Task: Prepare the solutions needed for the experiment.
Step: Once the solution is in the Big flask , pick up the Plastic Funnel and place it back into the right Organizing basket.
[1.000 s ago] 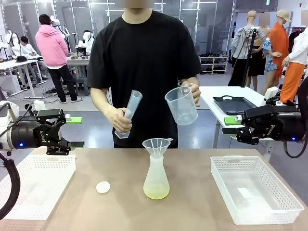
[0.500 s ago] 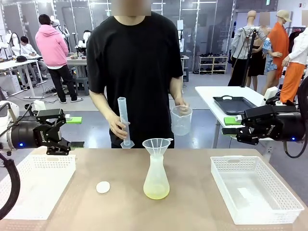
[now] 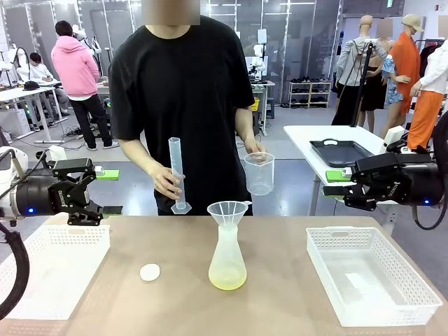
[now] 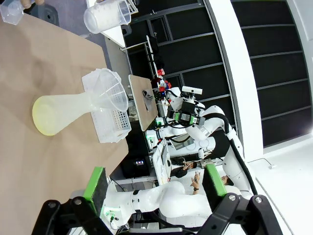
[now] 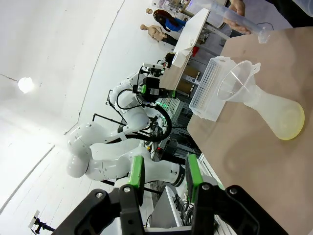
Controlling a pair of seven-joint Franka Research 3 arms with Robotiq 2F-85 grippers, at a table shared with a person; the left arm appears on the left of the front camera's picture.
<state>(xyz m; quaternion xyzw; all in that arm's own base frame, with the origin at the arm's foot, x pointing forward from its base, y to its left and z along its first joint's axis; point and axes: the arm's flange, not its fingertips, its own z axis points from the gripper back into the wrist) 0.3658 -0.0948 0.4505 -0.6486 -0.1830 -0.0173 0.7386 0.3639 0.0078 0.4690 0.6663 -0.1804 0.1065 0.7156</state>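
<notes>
The solutions (image 3: 227,281) are a shallow pale yellow-green layer in a translucent flask (image 3: 227,255) at the table's middle, with a clear funnel (image 3: 227,211) in its neck. In the left wrist view the flask (image 4: 61,111) lies sideways, as does the flask (image 5: 276,113) in the right wrist view. A person behind the table holds an upright graduated cylinder (image 3: 177,175) in one hand and a clear beaker (image 3: 259,173) in the other. My left gripper (image 3: 89,190) hovers open above the left basket, pads wide apart (image 4: 154,186). My right gripper (image 3: 347,189) hangs over the right side, partly open and holding nothing (image 5: 165,175).
A small white round cap (image 3: 150,272) lies left of the flask. White mesh baskets stand at the left (image 3: 49,269) and right (image 3: 371,276) of the table. A second table with a black tray (image 3: 341,152) stands behind on the right.
The person has lowered the cylinder from a tilt to upright near the table's far edge and brought the beaker down and inward. Both arms have stayed still.
</notes>
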